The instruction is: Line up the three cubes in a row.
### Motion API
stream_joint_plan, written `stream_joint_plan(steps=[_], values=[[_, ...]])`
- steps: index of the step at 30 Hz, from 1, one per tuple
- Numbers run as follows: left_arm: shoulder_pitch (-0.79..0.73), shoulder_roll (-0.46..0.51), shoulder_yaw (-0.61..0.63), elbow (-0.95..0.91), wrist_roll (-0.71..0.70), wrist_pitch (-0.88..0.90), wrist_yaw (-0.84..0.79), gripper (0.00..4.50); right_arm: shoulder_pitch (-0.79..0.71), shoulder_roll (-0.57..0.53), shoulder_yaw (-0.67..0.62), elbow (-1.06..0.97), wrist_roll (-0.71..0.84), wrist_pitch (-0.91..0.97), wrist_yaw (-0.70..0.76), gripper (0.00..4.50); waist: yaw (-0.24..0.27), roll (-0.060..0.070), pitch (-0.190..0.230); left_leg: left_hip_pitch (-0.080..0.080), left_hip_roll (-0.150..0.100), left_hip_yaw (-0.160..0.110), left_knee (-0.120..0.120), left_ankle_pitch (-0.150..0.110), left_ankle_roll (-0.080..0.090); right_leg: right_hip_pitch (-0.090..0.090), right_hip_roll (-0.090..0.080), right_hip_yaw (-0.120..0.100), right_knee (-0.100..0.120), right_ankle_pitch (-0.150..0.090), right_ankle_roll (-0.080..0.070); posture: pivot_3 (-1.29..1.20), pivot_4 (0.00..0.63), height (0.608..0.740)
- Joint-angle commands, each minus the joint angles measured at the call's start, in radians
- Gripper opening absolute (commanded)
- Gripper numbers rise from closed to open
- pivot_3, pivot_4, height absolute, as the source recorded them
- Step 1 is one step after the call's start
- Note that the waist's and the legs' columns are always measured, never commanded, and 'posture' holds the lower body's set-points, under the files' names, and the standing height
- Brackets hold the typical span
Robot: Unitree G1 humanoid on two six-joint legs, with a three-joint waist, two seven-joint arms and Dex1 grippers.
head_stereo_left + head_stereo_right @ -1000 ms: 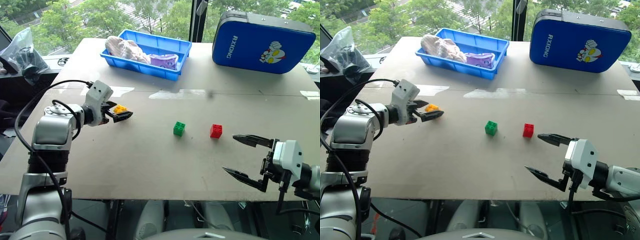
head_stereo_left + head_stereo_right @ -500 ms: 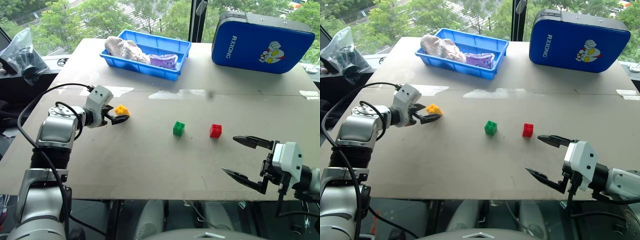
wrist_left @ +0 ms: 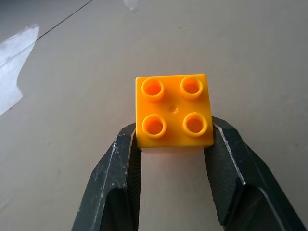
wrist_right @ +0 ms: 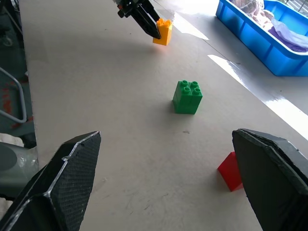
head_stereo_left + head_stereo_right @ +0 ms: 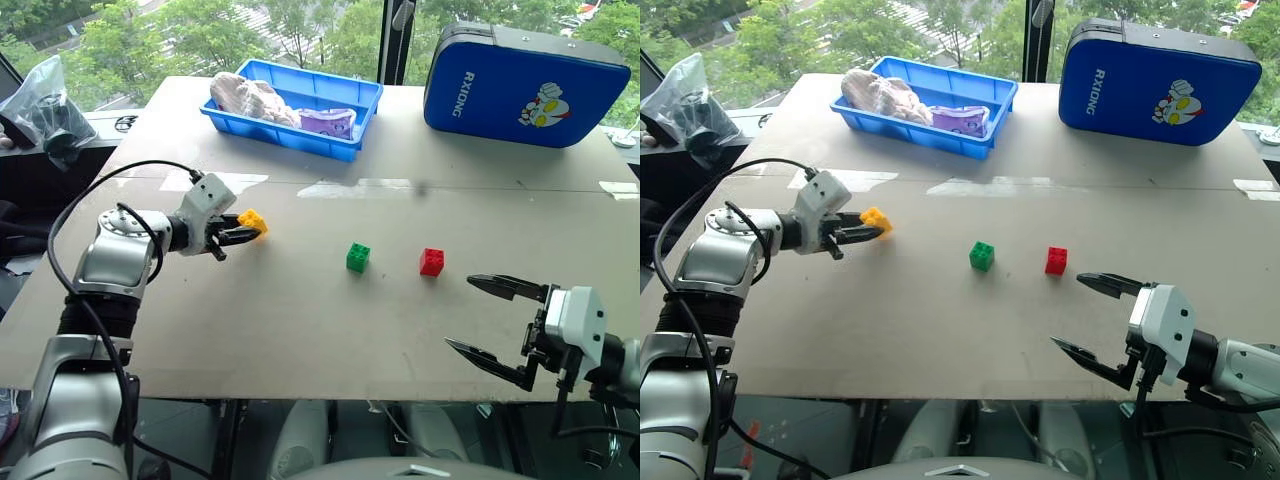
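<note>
1. Yellow cube point(image 5: 252, 221), left of centre on the tabletop point(image 5: 330, 320), is now pinched by the left hand point(image 5: 236, 234), which stood spread a second ago; carrying it toward the green cube point(image 5: 358, 257) and red cube point(image 5: 432, 262) looks next.
2. Right hand point(image 5: 492, 320), lower right, stays spread and empty.
3. Blue tray point(image 5: 352, 147), upper centre, holds crumpled cloths.

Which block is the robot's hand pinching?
The yellow block, squeezed in the left hand. The green block and red block sit untouched.

A pale table point(image 5: 300, 330) carries a green cube point(image 5: 358, 257) and a red cube point(image 5: 432, 262) near each other, a blue tray point(image 5: 290, 128) and a blue case point(image 5: 525, 85) at the far edge.
</note>
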Motion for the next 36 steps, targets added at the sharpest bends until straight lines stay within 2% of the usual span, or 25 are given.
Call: stream_joint_plan(steps=[1,8,14,25,36], values=[[-0.009,0.020,-0.030,-0.036,-0.028,-0.104,-0.146,1.26,0.001,-0.007,-0.040,-0.033,0.014,-0.014,-0.006,4.49,0.000,0.000,0.000,0.000,0.000,0.000,0.000,0.000,0.000,0.000,0.000,0.000,0.000,0.000,-0.001,0.00,0.150,0.740],[-0.123,-0.008,-0.136,0.176,0.074,-0.359,-0.268,1.26,0.000,-0.016,-0.053,-0.037,0.027,-0.010,0.007,4.49,0.000,0.000,0.000,0.000,0.000,0.000,0.000,0.000,0.000,0.000,0.001,0.000,0.000,0.000,0.001,0.00,0.150,0.740],[-0.218,-0.046,-0.177,0.359,0.113,-0.524,-0.368,1.26,0.000,-0.026,-0.057,-0.038,0.032,-0.011,0.015,4.49,0.000,0.000,0.000,0.000,-0.001,0.000,0.000,0.000,0.000,0.000,0.001,0.000,0.000,0.001,0.002,0.00,0.150,0.740],[-0.326,-0.115,-0.192,0.582,0.181,-0.690,-0.422,1.26,0.009,-0.034,-0.067,-0.053,0.043,-0.007,0.013,4.49,0.000,0.000,0.000,0.000,-0.001,0.000,0.000,0.000,0.000,0.000,0.001,0.000,0.000,0.001,0.003,0.00,0.150,0.740],[-0.390,-0.141,-0.183,0.691,0.226,-0.740,-0.407,1.26,0.024,-0.032,-0.081,-0.061,0.045,-0.006,0.009,4.49,0.000,0.000,0.000,0.000,0.000,0.000,0.001,0.000,0.001,0.000,0.001,0.000,0.000,0.001,0.003,0.00,0.150,0.740]])
